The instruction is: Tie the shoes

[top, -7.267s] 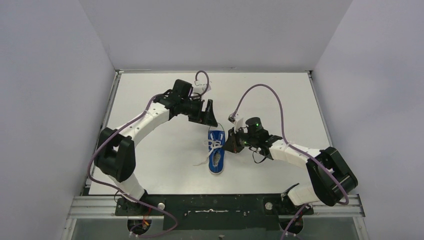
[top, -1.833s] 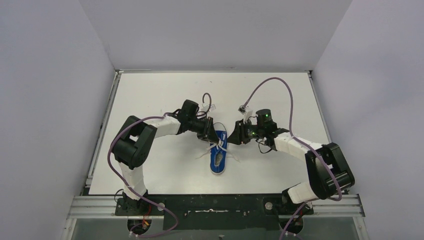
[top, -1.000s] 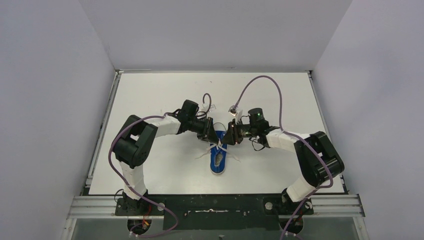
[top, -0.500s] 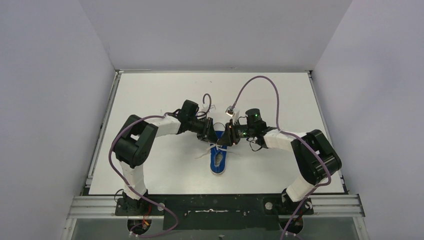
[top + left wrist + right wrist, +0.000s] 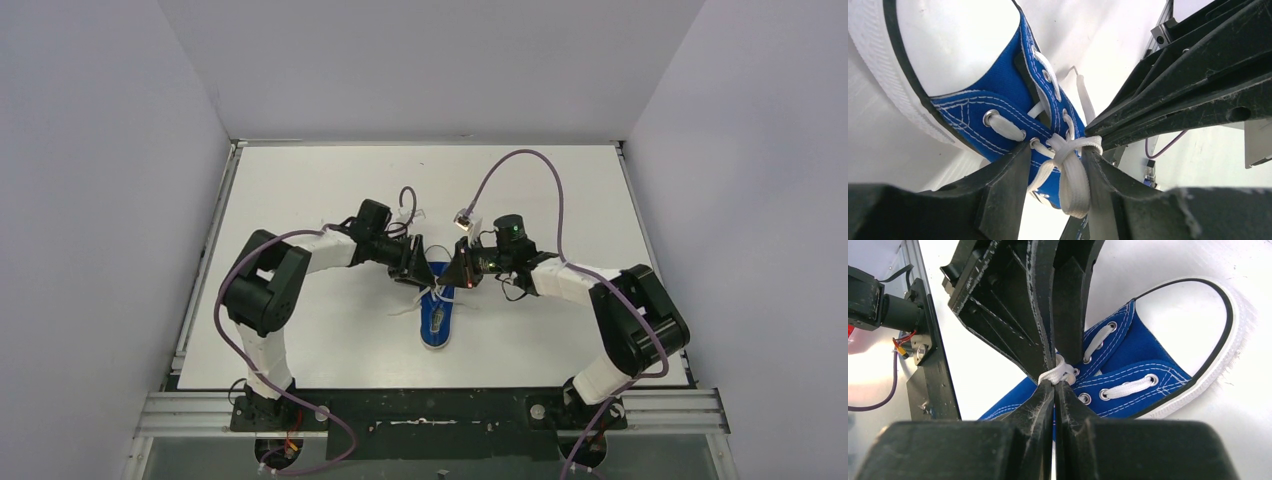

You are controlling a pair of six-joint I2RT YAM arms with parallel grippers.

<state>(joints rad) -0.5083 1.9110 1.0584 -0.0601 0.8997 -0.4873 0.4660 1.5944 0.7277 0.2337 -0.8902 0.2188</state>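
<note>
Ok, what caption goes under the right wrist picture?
Right gripper pinching the white lace of the blue sneaker, left gripper open opposite.

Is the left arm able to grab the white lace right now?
Probably yes. The lace sits between the left end effector's open fingers, so closing should catch it. The right end effector pinches the same lace close by, crowding but not blocking.

One blue sneaker (image 5: 436, 320), one white lace (image 5: 1068, 170), two robot arms (image 5: 320, 250), two purple cables (image 5: 520, 153), one white table (image 5: 300, 190).
</note>
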